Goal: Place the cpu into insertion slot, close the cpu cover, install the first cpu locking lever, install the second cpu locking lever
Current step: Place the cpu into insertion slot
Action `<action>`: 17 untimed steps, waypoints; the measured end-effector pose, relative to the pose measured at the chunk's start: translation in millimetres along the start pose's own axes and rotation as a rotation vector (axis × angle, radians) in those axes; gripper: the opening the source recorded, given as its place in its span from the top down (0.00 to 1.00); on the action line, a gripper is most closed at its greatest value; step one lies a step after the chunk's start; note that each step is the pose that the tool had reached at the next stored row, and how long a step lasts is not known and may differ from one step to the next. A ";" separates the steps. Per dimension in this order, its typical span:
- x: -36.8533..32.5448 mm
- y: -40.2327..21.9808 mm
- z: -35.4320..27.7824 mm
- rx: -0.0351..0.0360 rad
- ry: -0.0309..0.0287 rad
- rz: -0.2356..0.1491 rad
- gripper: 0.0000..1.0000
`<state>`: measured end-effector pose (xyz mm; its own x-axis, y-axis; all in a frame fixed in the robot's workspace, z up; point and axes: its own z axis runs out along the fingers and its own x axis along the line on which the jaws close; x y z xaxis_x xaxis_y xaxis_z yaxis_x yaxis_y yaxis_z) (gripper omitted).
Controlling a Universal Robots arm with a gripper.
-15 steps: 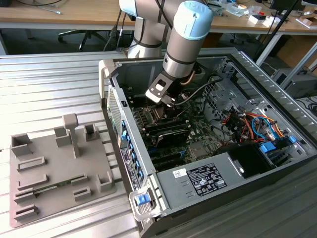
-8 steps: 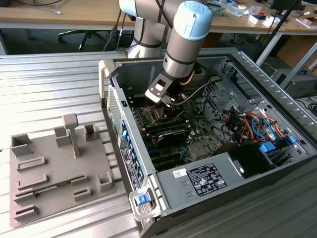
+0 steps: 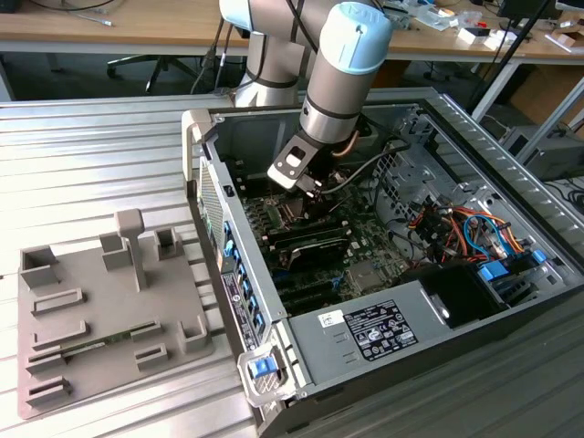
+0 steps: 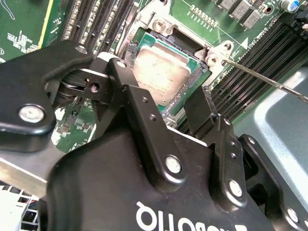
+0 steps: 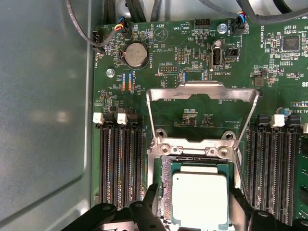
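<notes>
Exterior view: open case (image 3: 233, 246), gripper (image 3: 306, 182) low inside over board (image 3: 365, 255) | first wrist view: cover (image 5: 202, 89) swung up off slot (image 5: 192, 150); cpu (image 5: 199, 199) flat in slot, near edge cut off, sides parallel to memory slots (image 5: 120, 163); fingers (image 5: 151, 195) spread, flanking cpu, not clamping | second wrist view: thin lever (image 4: 269, 82) slants from slot corner

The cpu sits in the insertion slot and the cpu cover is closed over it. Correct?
Not quite. The cpu cover stands open, hinged back away from the insertion slot, as the first wrist view shows. The cpu does sit in the slot.
</notes>
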<state>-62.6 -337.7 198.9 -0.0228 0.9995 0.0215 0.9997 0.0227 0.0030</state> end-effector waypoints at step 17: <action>3.5 2.1 1.3 -0.0005 0.0011 0.023 0.32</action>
<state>-60.6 -334.1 197.7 0.0001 0.9997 0.0228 1.0000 -0.0002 0.0030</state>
